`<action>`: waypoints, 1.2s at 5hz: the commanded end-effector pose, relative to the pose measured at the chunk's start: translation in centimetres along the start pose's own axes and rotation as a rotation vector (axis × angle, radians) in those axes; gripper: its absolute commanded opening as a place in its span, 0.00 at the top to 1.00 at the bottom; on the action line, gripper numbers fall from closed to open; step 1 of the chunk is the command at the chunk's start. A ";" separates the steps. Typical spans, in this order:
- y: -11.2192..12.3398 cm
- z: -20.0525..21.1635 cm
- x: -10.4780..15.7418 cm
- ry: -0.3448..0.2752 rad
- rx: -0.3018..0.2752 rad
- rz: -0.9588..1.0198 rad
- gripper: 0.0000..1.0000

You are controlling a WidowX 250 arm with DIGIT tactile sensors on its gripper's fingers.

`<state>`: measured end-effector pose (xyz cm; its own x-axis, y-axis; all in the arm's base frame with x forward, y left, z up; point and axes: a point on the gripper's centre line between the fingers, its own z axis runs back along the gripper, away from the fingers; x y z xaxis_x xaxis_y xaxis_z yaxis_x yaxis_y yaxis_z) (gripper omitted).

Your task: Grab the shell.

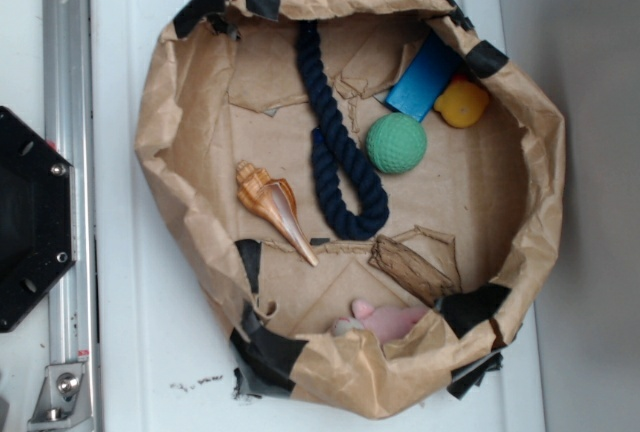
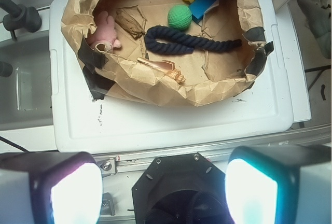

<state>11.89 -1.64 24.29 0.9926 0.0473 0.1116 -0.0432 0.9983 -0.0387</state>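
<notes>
Claw point(image 2: 158, 190): seen only in wrist view, two pale fingers point(image 2: 72, 193) at bottom edge, spread wide apart w/ nothing between them; touches nothing, hangs well back from the bag.
Writing: we find no readable brand or label in either view.
Container: brown paper bag point(image 1: 170, 122) w/ rolled-down rim, patched w/ black tape, sits on a white lid point(image 1: 130, 342).
Shell point(image 1: 275, 207): on bag floor, near the bag's left wall in exterior view; knobbly head up-left, pale tip pointing down-right. In wrist view we see it just behind the near rim point(image 2: 163, 69).
Rope point(image 1: 335, 142): dark navy, looped, mid-bag, just right of shell, apart from it.
Plush point(image 1: 385, 320): pink, at bag's lower rim, partly hidden by paper.
Paper scrap point(image 1: 410, 267): brown, crumpled, just above plush.
Ball point(image 1: 396, 143): green, right of rope, near touching.
Block point(image 1: 423, 80): blue, upper right of bag.
Yellow toy point(image 1: 462, 102): beside block, at bag's right wall.
</notes>
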 end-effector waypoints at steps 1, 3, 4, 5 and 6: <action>0.0 0.0 0.0 0.000 0.000 0.000 0.00; 2.2 -4.7 9.7 -0.041 0.026 -0.071 0.00; 1.9 -8.0 12.4 -0.025 -0.075 -0.136 0.00; 1.5 -13.0 11.4 0.124 -0.112 -0.202 0.00; 1.5 -14.9 7.3 0.208 -0.080 -0.262 0.00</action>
<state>20.68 0.32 9.13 0.9694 -0.2055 -0.1343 0.1886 0.9737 -0.1280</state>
